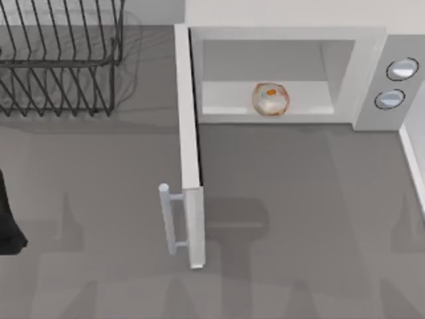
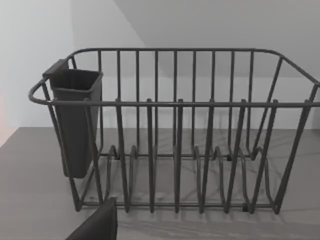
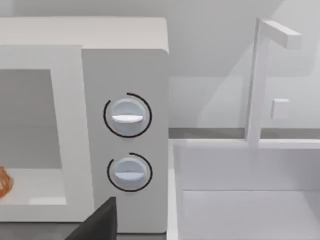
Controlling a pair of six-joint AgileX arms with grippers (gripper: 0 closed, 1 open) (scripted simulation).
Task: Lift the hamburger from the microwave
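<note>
Hamburger (image 1: 270, 99) inside microwave (image 1: 368, 73); door (image 1: 189, 153) open, rack (image 1: 60, 60) left.

The black, matte left arm (image 1: 8, 222) of the AgileX pair sits at the tabletop's left edge, about midway between the far and near edges. It appears from above as a dark, narrow, upright shape that broadens toward its near end and lies low over the tabletop. In the left wrist view, a dark grey, flat-faced slanted wedge of the left gripper (image 2: 97, 224) juts up from the frame's edge, held level above the tabletop. The right wrist view shows a matching dark grey slanted wedge of the right gripper (image 3: 97, 222), likewise level and low.
</note>
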